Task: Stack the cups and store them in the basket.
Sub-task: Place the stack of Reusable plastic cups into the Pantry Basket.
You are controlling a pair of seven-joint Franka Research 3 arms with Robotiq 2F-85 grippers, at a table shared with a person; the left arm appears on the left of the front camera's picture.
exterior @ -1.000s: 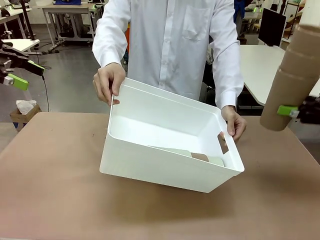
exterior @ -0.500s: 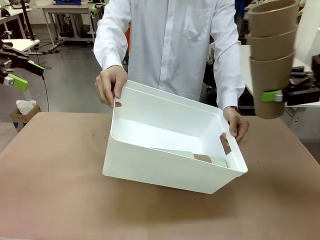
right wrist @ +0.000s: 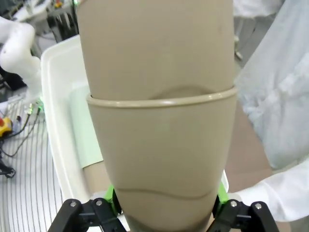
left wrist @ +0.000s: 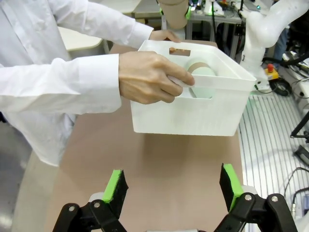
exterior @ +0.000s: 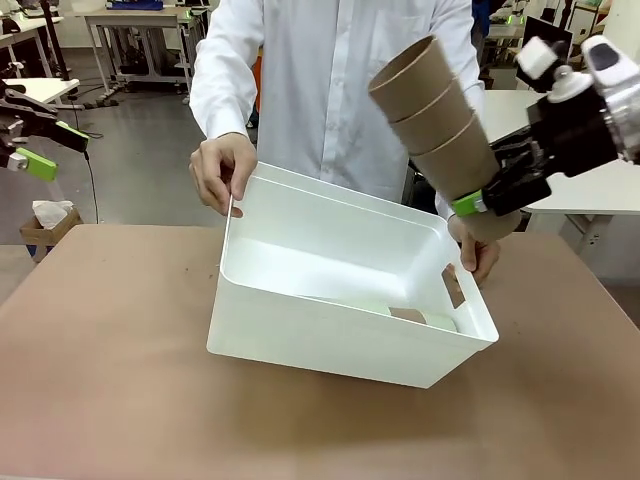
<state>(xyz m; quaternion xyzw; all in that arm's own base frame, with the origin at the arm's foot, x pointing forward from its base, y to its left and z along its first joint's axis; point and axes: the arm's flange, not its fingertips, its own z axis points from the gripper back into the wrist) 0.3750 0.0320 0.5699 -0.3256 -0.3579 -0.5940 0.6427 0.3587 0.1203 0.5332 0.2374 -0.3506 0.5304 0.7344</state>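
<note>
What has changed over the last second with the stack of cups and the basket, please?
The right gripper, shut on the stack of tan cups, swung it leftward from the picture's right edge and tipped its open end toward the basket. The person's hands still hold the basket tilted, and the left gripper stays open and off to the side.

A cardboard box [exterior: 45, 228] with tissue stands on the floor.

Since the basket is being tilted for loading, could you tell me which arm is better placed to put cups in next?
The right. Its hand grips the tan stack above the basket, tilted over it. The left hand is open and empty, back from it.
</note>
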